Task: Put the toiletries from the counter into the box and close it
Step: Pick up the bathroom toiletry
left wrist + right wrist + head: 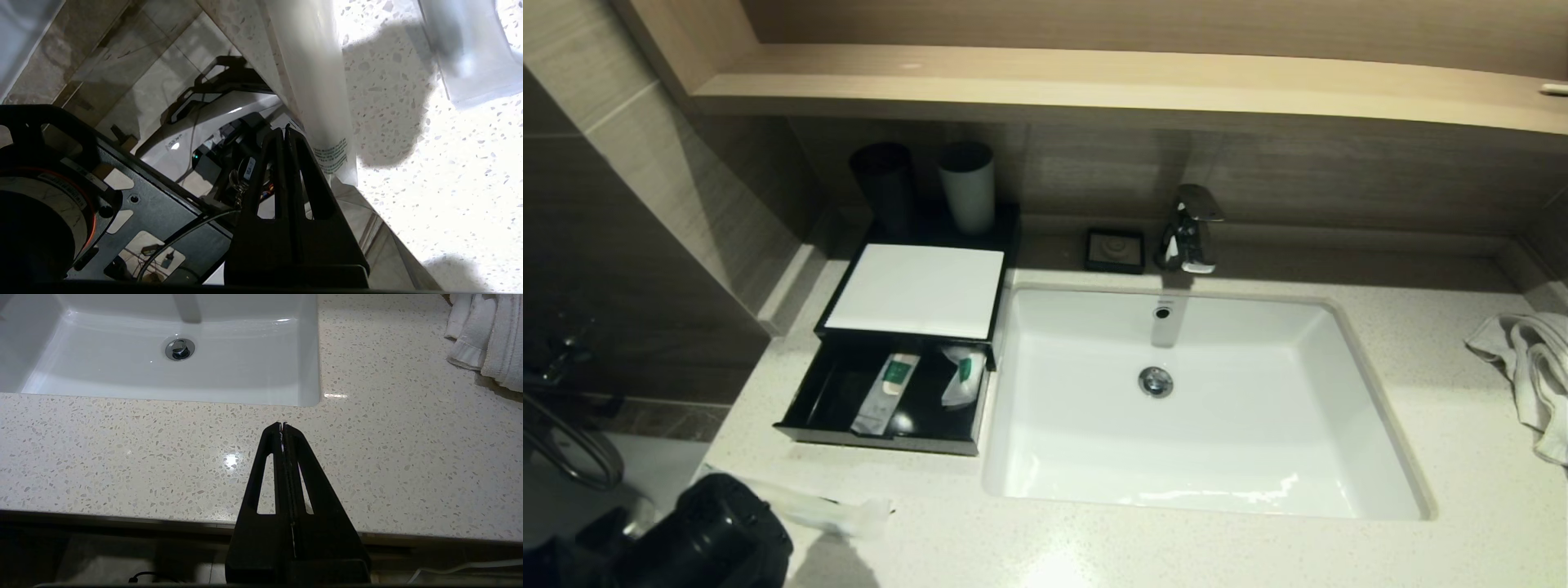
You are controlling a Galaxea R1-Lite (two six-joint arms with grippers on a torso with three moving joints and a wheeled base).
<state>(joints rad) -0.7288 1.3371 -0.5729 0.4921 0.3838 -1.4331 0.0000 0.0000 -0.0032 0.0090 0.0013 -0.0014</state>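
The black box (882, 442) stands left of the sink with a white top (915, 290) and its drawer pulled open. Two packets lie in the drawer: a long one with a green label (886, 392) and a crumpled one (960, 376). A clear wrapped packet (809, 506) lies on the counter in front of the box and also shows in the left wrist view (314, 81). My left arm (711, 539) is at the counter's front left corner. My left gripper (284, 131) is shut, its tips beside that packet's edge. My right gripper (282, 425) is shut and empty over the counter's front edge.
The white sink (1201, 457) with faucet (1188, 229) fills the middle. A white towel (1531, 367) lies at the right. A black cup (886, 184) and a white cup (968, 188) stand behind the box, and a soap dish (1115, 249) lies beside the faucet. A second clear wrapper (470, 49) lies nearby.
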